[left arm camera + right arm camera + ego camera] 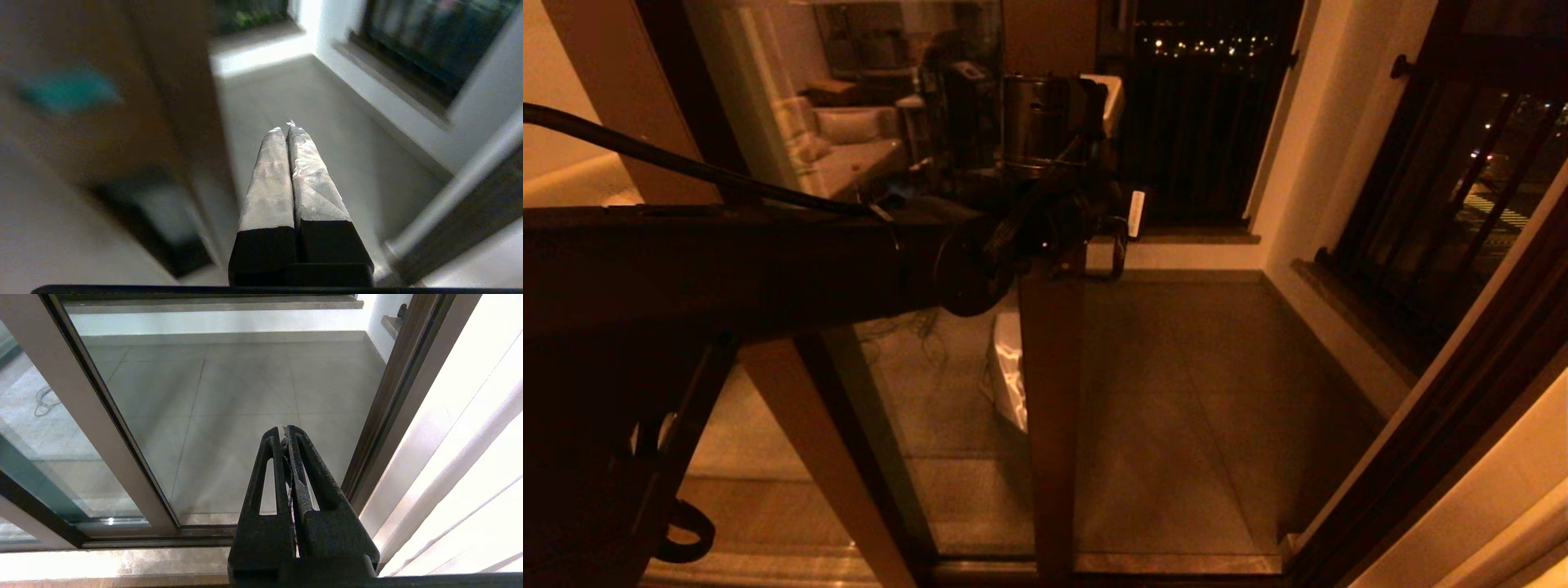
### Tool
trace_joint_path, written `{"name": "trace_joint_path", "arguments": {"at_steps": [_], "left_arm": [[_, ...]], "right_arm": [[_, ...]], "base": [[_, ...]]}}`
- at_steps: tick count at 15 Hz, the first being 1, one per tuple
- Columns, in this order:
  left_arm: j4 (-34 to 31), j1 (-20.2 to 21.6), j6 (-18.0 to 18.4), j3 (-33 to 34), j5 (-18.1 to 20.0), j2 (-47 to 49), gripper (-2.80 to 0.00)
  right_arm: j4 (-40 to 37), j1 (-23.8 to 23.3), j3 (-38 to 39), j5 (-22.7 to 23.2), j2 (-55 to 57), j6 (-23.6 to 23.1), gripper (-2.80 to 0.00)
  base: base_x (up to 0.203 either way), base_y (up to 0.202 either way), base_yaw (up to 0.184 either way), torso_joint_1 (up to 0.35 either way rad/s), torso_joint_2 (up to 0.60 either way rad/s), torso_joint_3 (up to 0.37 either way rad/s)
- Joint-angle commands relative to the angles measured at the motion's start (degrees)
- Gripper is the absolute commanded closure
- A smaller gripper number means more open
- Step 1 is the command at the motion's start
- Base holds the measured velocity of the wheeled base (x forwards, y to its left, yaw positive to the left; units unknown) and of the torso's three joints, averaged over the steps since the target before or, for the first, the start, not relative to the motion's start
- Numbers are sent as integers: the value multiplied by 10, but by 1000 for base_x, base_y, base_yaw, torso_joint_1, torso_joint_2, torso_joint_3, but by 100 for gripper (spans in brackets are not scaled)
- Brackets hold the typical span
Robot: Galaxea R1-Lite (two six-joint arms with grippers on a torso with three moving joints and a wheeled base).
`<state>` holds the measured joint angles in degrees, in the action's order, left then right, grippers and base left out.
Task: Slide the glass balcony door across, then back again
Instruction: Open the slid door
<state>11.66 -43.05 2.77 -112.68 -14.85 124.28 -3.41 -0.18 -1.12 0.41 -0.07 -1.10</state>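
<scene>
2 arms, only 1 at work. Left gripper [288,128] is clenched on nothing, fingers pressed together, reaching out level with the upper stile of the glass balcony door [1052,384]. That stile stands just beside the fingers on their left, contact uncertain. Door sits partway across, opening to its right. Next, probably: press the closed fingers against the stile edge and push sideways. Right gripper [287,430], clenched and empty, hangs parked near the sill.

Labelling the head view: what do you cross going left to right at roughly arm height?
Left arm → left gripper at the glass balcony door's stile → open balcony floor → white wall corner → black-barred window → dark door frame.
</scene>
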Motion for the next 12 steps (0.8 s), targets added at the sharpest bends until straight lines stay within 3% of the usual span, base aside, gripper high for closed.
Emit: {"name": "trace_joint_path", "arguments": {"at_steps": [1, 12], "left_arm": [[9, 9, 8, 0, -7, 7, 0], [9, 32, 8, 1, -29, 3, 0]], "right_arm": [[0, 0, 0, 0, 1, 0, 0], [0, 0, 0, 0, 1, 0, 0]], "base": [[0, 0, 0, 0, 0, 0], [0, 0, 0, 0, 0, 0]]}}
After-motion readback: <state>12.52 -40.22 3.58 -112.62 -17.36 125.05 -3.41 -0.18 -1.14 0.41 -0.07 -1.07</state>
